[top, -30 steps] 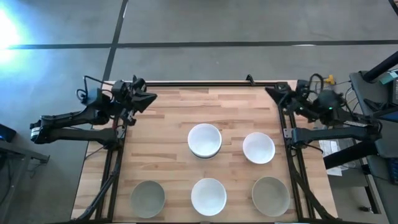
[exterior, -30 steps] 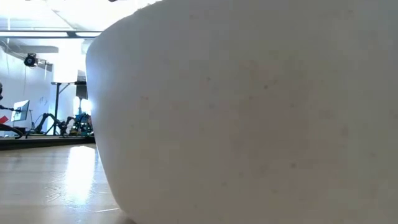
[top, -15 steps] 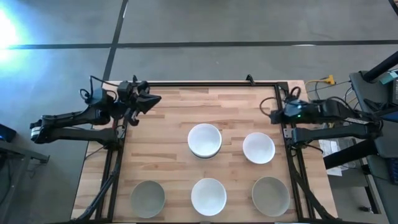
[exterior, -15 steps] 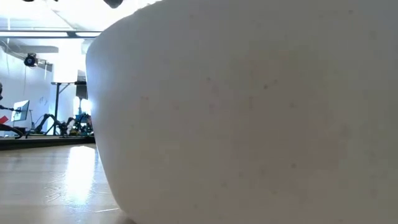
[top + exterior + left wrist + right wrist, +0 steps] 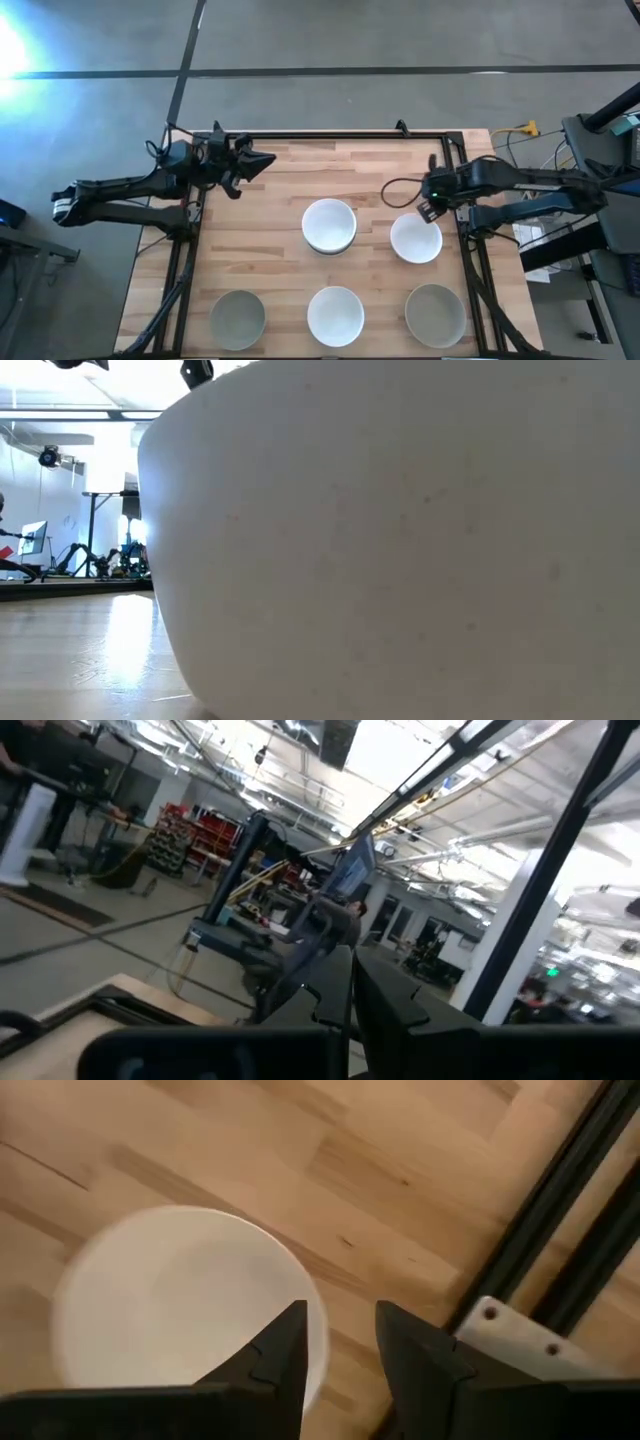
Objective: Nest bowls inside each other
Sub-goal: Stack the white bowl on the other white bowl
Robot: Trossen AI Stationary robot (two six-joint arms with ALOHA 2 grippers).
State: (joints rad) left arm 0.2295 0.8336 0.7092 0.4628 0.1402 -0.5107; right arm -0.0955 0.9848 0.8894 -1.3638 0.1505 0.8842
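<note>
In the high view, five bowls are seen on the wooden surface (image 5: 260,240). A white bowl (image 5: 329,224), apparently stacked on another, is placed near the middle, and a second white bowl (image 5: 416,238) is set to its right, apart from it. Along the near edge, a grey-green bowl (image 5: 238,315), a white front bowl (image 5: 335,314) and a second grey-green bowl (image 5: 435,313) are lined up, none touching. The left gripper (image 5: 262,160) is held over the far left corner of the surface, well apart from every bowl, with its fingers clenched together on nothing. The right gripper (image 5: 430,208) is positioned just above the far rim of the right-hand white bowl, beside the black frame rail (image 5: 466,240) at the surface's right edge; a dark cable (image 5: 400,185) is looped beside it.

In the low view, nearly everything is blocked by the wall of one white bowl (image 5: 400,540) standing just before the camera; only a strip of the surface and the room behind are seen to the left.

In the left wrist view, the shut fingers (image 5: 340,990) are pointed out into the room, with no bowl seen.

In the right wrist view, the fingers (image 5: 280,1350) are seen parted, grasping nothing, one over the white bowl's rim (image 5: 180,1300), the other outside it, near the frame rail (image 5: 560,1250).
</note>
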